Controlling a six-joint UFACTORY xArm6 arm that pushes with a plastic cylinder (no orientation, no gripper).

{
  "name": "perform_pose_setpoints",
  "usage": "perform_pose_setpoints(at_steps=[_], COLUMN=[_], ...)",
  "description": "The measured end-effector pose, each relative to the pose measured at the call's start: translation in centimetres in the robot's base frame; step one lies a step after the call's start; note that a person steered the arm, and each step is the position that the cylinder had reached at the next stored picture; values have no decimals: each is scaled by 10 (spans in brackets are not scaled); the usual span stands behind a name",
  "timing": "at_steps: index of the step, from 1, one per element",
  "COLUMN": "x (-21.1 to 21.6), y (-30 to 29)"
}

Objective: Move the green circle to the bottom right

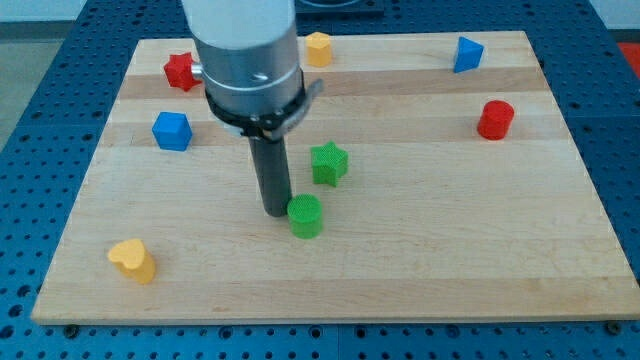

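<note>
The green circle [306, 216] is a short green cylinder near the middle of the wooden board [420, 270], slightly toward the view's bottom. My tip [275, 212] rests on the board right against the circle's left side. The dark rod rises from it into the grey arm body at the view's top. A green star [329, 163] lies just above and to the right of the circle, apart from it.
A blue cube [172, 131] and a red star [181, 71] sit at the upper left. A yellow hexagon [318, 48] is at top centre, a blue block [467, 54] at top right, a red cylinder [495, 119] at right, and a yellow heart [134, 261] at lower left.
</note>
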State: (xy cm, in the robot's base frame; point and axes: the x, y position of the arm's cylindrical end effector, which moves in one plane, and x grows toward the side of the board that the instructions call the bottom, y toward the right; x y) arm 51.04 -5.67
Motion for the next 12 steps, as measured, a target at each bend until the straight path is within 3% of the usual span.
perform_pose_setpoints(at_steps=[2, 4, 7, 10, 12], x=[28, 31, 33, 35, 38], y=[36, 86, 58, 203, 211])
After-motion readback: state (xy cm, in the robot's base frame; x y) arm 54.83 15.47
